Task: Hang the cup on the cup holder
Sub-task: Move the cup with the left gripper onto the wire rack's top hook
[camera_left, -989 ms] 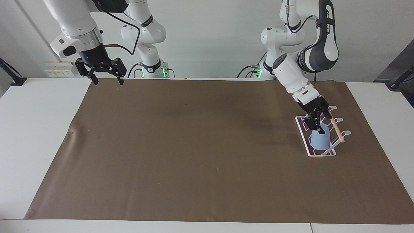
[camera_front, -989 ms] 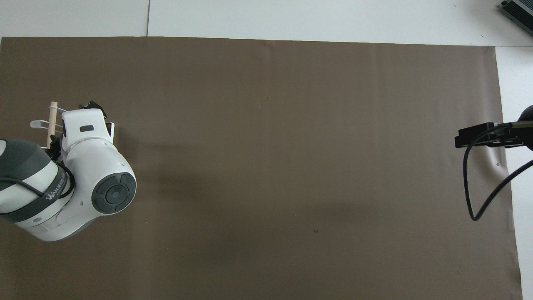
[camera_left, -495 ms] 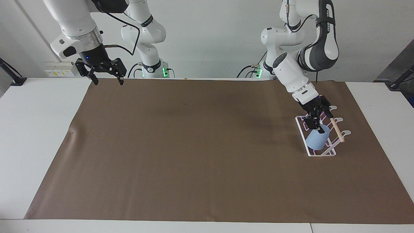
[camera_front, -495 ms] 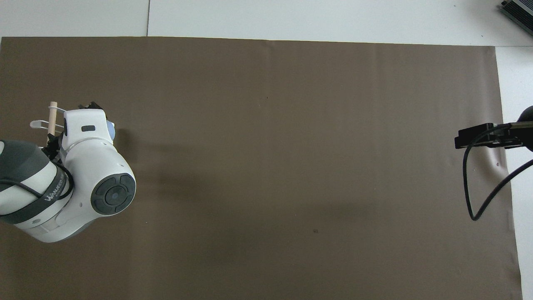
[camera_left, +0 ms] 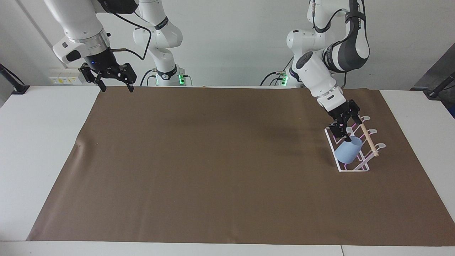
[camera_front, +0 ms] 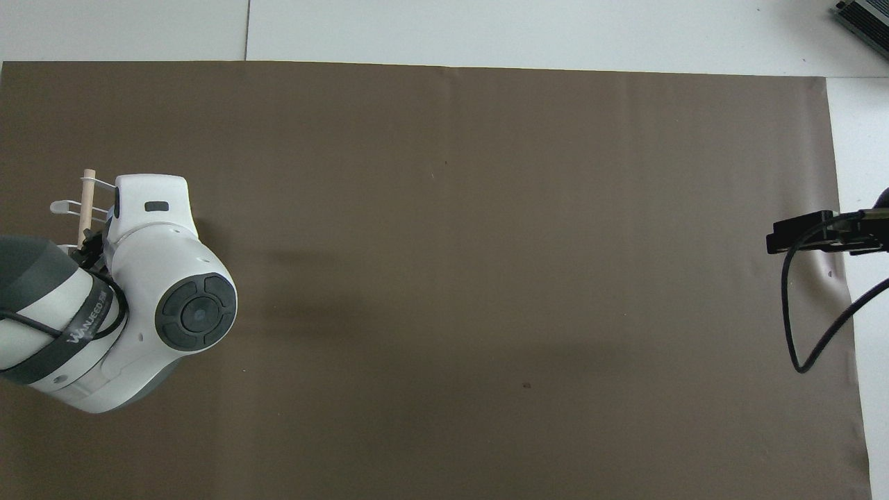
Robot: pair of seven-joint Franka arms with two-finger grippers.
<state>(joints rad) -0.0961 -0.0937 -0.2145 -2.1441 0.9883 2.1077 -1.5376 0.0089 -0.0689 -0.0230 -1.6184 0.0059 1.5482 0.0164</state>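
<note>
While the facing view shows the cup (camera_left: 348, 150) tilted on the cup holder (camera_left: 369, 142) (overhead hides it), left end effector (camera_left: 346, 132) apart.

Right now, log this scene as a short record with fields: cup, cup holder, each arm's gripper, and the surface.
cup: light-blue cup resting tilted on the rack's prongs, mouth down, away from the rod
cup holder: white wire cup holder with a wooden rod along its top, at the left arm's end of the table
left gripper: left gripper just above the cup's base, jaws open, not gripping it
right gripper: right gripper raised over the brown mat's edge at the right arm's end, jaws open, empty, waiting
surface: brown mat on a white table
</note>
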